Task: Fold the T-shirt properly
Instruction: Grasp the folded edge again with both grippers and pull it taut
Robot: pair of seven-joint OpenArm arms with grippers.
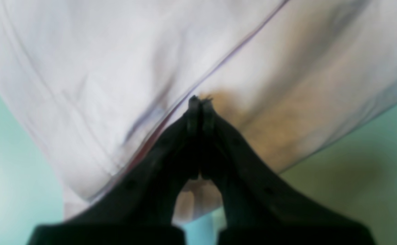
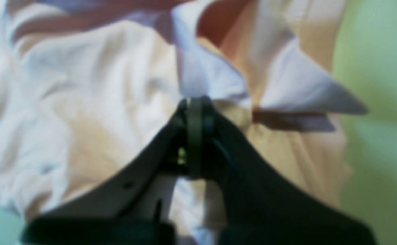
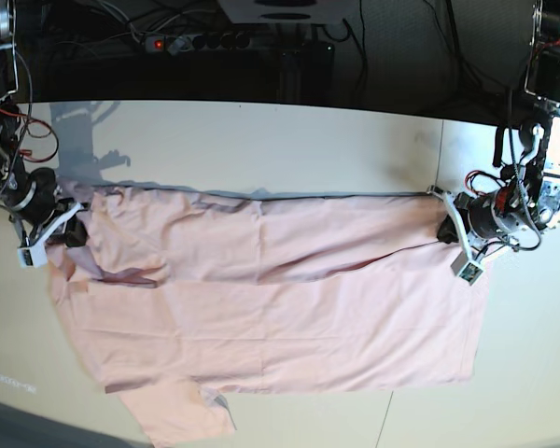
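While one pink T-shirt [image 3: 271, 308] lies spread plain-side up on the desk [image 3: 261, 140], I read no lettering. My left gripper [image 3: 445, 227] pinches its right edge. My right gripper [image 3: 73, 235] pinches its left end.

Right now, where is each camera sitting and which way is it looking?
Left wrist: rides on the left arm, looks along its shut left gripper pinching the T-shirt.
Right wrist: rides on the right arm, looks along its shut right gripper into bunched cloth.
Base: high above, looks down on the table; both arms show.
All three share the shirt.
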